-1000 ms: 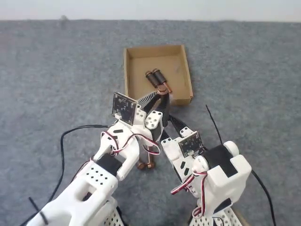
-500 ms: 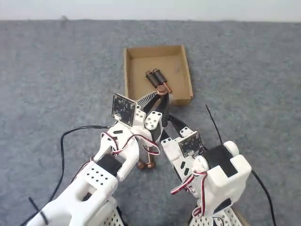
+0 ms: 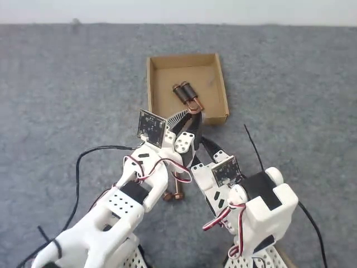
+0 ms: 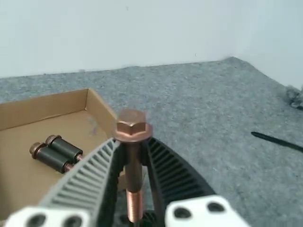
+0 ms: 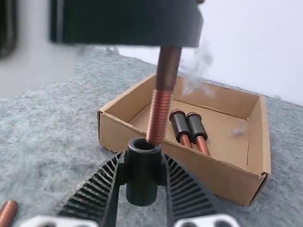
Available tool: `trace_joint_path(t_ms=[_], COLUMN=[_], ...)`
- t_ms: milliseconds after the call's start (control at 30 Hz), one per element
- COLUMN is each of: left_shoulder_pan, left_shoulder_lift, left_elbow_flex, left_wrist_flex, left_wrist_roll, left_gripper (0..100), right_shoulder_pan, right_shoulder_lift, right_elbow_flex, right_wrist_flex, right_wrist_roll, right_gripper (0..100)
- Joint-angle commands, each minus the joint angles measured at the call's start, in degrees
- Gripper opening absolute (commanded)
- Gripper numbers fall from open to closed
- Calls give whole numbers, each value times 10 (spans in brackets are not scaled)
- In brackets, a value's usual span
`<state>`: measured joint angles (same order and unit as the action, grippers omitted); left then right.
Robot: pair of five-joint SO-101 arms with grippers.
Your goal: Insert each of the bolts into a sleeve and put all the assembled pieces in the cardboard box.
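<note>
Bolt [image 5: 160, 113], clamped in the left gripper [image 4: 133, 145], meets the mouth of the sleeve [image 5: 141, 177] pinched by the right gripper [image 5: 142, 163], mid-frame below the cardboard box [image 3: 167, 78]; align axes, then push straight, slowly.

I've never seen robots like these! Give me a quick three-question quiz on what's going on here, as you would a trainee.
1. True or false: the cardboard box is empty.
2. What does the right end effector grip? A) a black sleeve B) a screwdriver C) nothing
3. Fill in: the left end effector holds a copper-coloured ____ with its tip at the sleeve's mouth.
Key: 1 false, two assembled pieces lie in it; 2 A; 3 bolt.
</note>
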<state>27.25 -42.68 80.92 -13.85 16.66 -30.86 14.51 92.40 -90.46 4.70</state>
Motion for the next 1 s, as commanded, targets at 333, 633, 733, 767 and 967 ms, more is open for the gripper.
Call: trace_joint_path(t_ms=[333,633,733,767,967], left_shoulder_pan=[-4,-16,-23,-22,-20], left_shoulder_lift=[-3,-2,-2,-2,-2], left_elbow_flex=[7,7,7,7,7], left_wrist_flex=[-26,-28,-28,-28,-28], left_wrist_roll=[-5,-5,-5,-5,-4], left_gripper=[11,11,11,11,11], right_shoulder_pan=[15,12,13,13,13], right_shoulder_lift=[-5,-2,0,0,0], right_elbow_flex=[5,9,10,10,10], right_wrist_flex=[-7,-18,-30,-30,-30], right_wrist_roll=[7,7,7,7,7], right_gripper=[6,6,6,6,6])
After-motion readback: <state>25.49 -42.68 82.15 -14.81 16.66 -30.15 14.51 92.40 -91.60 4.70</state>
